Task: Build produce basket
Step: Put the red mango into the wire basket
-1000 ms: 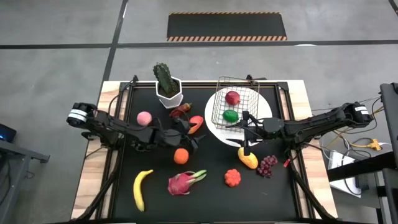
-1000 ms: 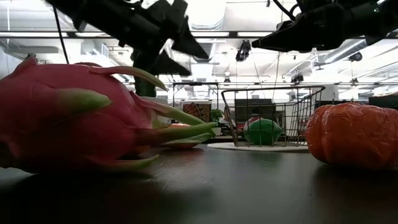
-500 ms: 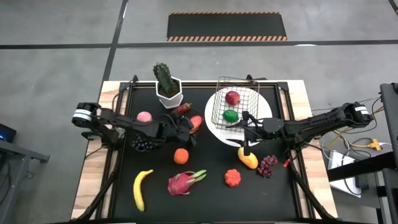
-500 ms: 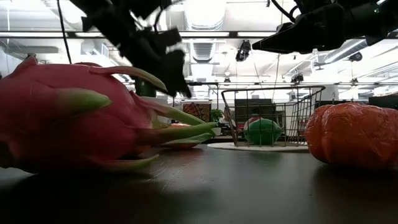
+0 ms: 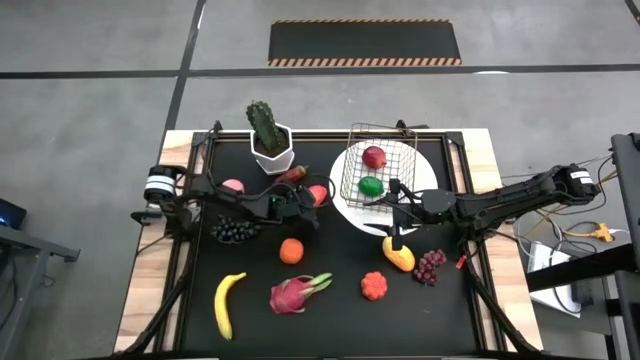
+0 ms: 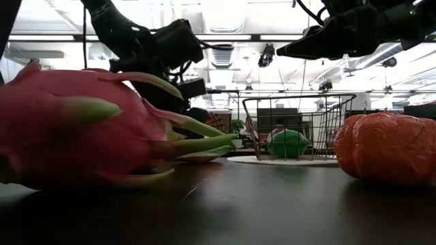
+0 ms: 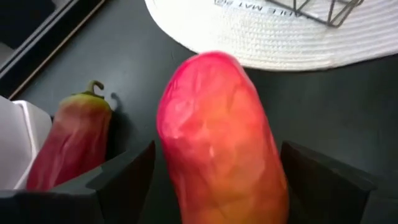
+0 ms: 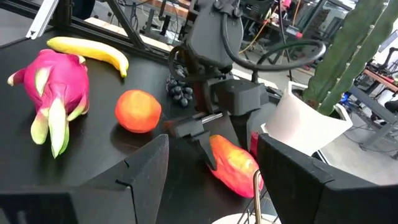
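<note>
The wire basket (image 5: 378,170) stands on a round white plate (image 5: 425,180) and holds a red pomegranate (image 5: 374,156) and a green lime (image 5: 371,185). A red-orange mango (image 5: 318,193) lies on the black mat just left of the plate. My left gripper (image 5: 306,198) is open and low at the mango (image 7: 214,143). Its two fingers (image 7: 127,177) stand on either side of the mango with a gap showing. My right gripper (image 5: 393,213) is open and empty, held above the plate's near edge. A yellow mango (image 5: 398,257) lies just nearer than it.
A cactus in a white pot (image 5: 270,140) stands at the far left, with a reddish stemmed fruit (image 7: 74,140) beside it. On the mat lie a peach (image 5: 232,187), dark grapes (image 5: 233,230), an orange (image 5: 291,250), a banana (image 5: 227,303), a dragon fruit (image 5: 296,293), an orange-red fruit (image 5: 374,286) and purple grapes (image 5: 430,265).
My left arm has swung toward the table's far edge, uncovering the dark grapes. Its gripper has come down and closed in on the red-orange mango, with its fingers now on either side of it.
</note>
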